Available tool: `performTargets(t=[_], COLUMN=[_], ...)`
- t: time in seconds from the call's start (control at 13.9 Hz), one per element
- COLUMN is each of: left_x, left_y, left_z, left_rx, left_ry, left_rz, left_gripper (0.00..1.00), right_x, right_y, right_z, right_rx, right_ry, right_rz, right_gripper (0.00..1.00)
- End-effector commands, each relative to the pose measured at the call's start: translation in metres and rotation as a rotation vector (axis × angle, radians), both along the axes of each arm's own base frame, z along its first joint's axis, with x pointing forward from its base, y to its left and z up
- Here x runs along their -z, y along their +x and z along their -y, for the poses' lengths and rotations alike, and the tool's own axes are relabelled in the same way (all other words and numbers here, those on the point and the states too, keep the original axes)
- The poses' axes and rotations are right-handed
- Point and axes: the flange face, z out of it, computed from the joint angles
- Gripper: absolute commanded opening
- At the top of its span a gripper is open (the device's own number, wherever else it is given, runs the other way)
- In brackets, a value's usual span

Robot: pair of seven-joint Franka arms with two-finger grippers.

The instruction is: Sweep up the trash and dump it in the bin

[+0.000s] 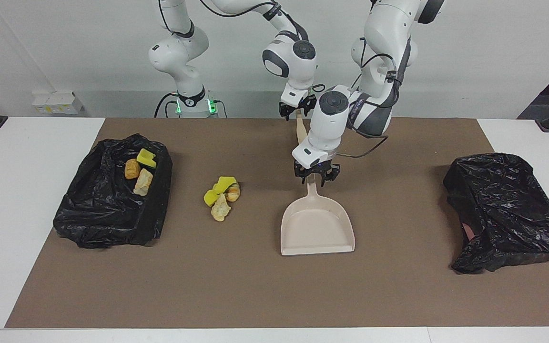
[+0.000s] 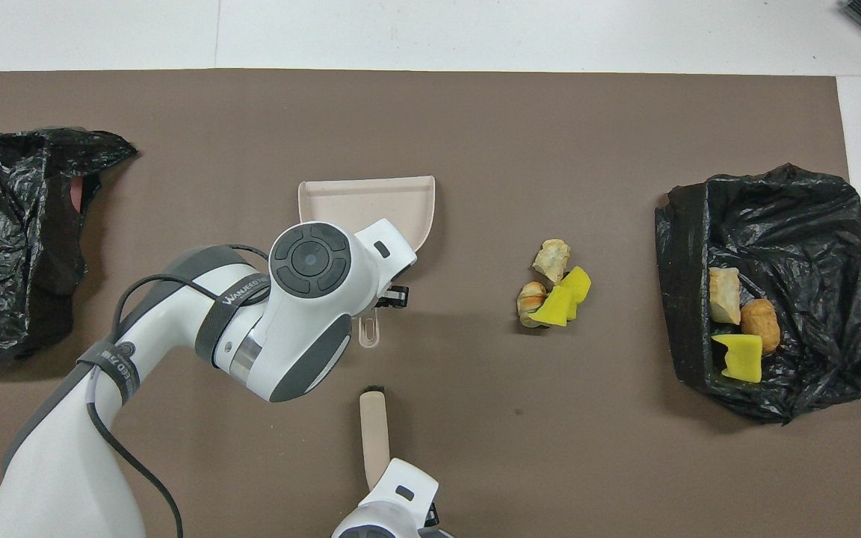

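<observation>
Am seeing dustpan (image 1: 317, 224) looking smooth matt beige plastic; bin bags (image 1: 112, 190) showing crinkled glossy black film; mat (image 1: 255, 286) looking matt brown, paper-like; arm shells (image 2: 311, 314) shining glossy white plastic.

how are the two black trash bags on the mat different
The bag at the right arm's end lies open with trash in it: a yellow sponge chunk and two bread pieces. The bag at the left arm's end looks slumped and mostly closed, with no trash showing. A loose trash pile lies on the mat beside the first bag; nothing like that lies beside the second. Both are crinkled black plastic on the brown mat.
</observation>
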Motion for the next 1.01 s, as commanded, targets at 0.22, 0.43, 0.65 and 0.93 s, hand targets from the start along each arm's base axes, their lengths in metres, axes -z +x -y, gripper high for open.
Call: performTargets(t=[0.22, 0.43, 0.65, 0.93], left_x=[0.008, 0.008, 0.005, -0.033], left_y=[-0.005, -0.004, 0.004, 0.018], left_z=[-0.004, -0.006, -0.009, -0.036], left_rx=[-0.025, -0.01, 0.061, 0.339], left_ry=[0.007, 0.01, 0.011, 0.063], left_rz=[0.005, 0.002, 0.005, -0.01], left_gripper=[0.64, 0.08, 0.0, 0.0], right_x=[0.003, -0.005, -0.023, -0.073], right_y=[-0.002, 0.005, 0.025, 0.057], right_z=[0.003, -0.006, -0.005, 0.051], right_rx=[0.0, 0.013, 0.02, 0.045], right_ry=[0.031, 0.032, -0.006, -0.048], right_rz=[0.004, -0.006, -0.049, -0.059], right_gripper=[0.26, 0.0, 0.0, 0.0])
